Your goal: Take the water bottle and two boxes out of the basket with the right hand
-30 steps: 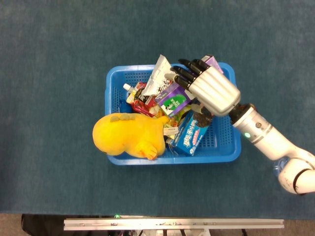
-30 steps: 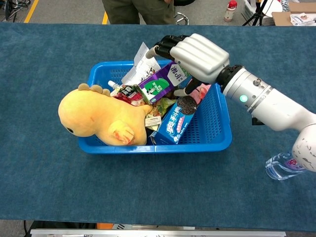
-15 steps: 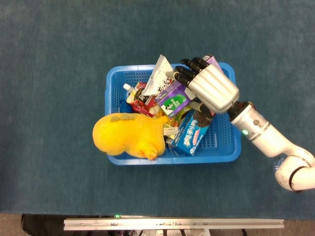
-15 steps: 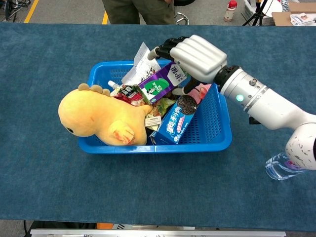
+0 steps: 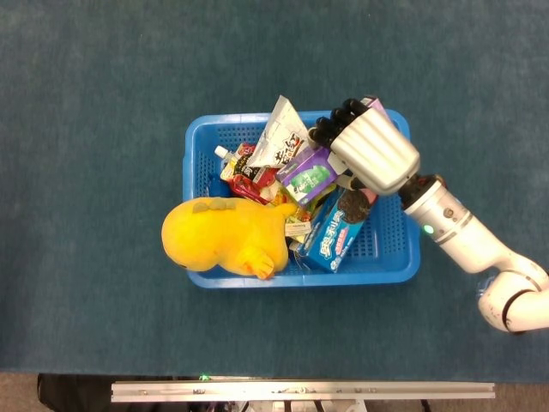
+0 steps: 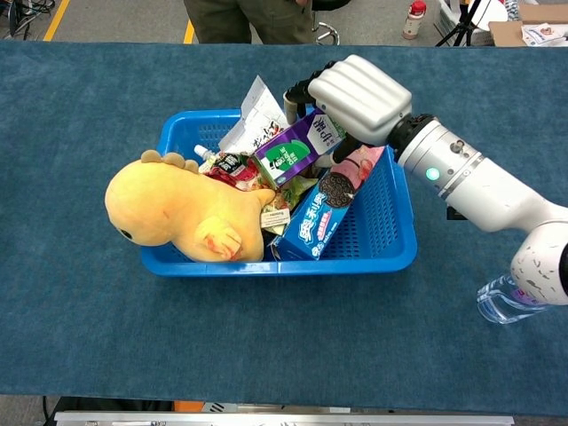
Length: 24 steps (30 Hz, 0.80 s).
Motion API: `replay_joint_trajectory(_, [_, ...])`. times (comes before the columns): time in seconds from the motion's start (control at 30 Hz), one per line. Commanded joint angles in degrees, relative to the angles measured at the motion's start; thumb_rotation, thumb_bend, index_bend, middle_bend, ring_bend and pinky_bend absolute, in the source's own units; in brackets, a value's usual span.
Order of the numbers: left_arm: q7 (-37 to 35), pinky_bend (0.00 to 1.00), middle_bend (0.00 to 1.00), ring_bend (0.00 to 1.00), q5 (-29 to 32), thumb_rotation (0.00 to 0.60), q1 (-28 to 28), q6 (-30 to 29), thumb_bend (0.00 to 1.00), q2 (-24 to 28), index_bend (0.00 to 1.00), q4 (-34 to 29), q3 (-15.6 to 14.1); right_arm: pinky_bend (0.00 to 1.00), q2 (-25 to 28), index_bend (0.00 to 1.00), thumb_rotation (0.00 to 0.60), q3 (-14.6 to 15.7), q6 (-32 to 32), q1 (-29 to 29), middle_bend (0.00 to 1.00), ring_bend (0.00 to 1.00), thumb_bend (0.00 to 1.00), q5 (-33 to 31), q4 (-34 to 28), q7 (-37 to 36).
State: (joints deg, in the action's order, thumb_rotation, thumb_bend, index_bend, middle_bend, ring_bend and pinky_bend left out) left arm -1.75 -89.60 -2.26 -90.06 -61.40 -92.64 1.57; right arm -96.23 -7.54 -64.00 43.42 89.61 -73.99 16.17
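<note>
A yellow plush dinosaur point(image 6: 177, 213) spills over the blue basket point(image 6: 382, 244) at its 8 o'clock rim, on the blue-covered desk point(image 6: 80, 337). Beside it lie a white-capped red pouch point(image 6: 226, 164) and a white foil packet point(image 6: 253, 120) at 12 o'clock, their print too small to read. The purple box point(image 6: 297, 149), with a green label patch and white Chinese characters, tilts up at centre, gripped by the right hand point(image 6: 355, 98), fingers curled over its top end. Below leans a blue Oreo biscuit box point(image 6: 315, 222), pointing toward 1 o'clock. The water bottle point(image 6: 501, 297) lies on the desk at 4 o'clock, outside the basket.
</note>
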Motion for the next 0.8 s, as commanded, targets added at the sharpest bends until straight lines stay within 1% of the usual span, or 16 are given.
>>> replay_joint_trajectory(0.03, [0.0, 0.22, 0.10, 0.04, 0.0, 0.600, 0.0, 0.0, 0.20, 0.0, 0.27, 0.0, 0.0, 0.41, -0.1, 0.48, 0.600, 0.1, -0.2, 0.0, 0.60, 0.50, 0.00, 0.1, 0.1, 0.1])
replay_joint_trajectory(0.2, [0.0, 0.22, 0.10, 0.04, 0.1, 0.600, 0.0, 0.1, 0.20, 0.0, 0.27, 0.1, 0.0, 0.43, -0.1, 0.49, 0.600, -0.2, -1.0, -0.1, 0.61, 0.52, 0.00, 0.2, -0.1, -0.6])
replay_joint_trajectory(0.37, [0.0, 0.22, 0.10, 0.04, 0.2, 0.600, 0.0, 0.2, 0.20, 0.1, 0.27, 0.0, 0.0, 0.43, 0.8, 0.49, 0.600, -0.7, -2.3, -0.1, 0.61, 0.52, 0.00, 0.8, -1.8, -1.2])
replay_joint_trajectory(0.6, [0.1, 0.22, 0.10, 0.04, 0.3, 0.600, 0.0, 0.2, 0.20, -0.1, 0.27, 0.1, 0.1, 0.43, 3.5, 0.50, 0.600, -1.2, -3.9, -0.4, 0.61, 0.52, 0.00, 1.8, -5.9, 0.0])
replay_joint_trajectory(0.8, [0.4, 0.22, 0.10, 0.04, 0.5, 0.600, -0.2, 0.6, 0.20, -0.2, 0.27, 0.2, 0.1, 0.43, 7.6, 0.50, 0.600, -1.4, -5.9, -1.4, 0.61, 0.52, 0.00, 2.8, -11.3, 1.8])
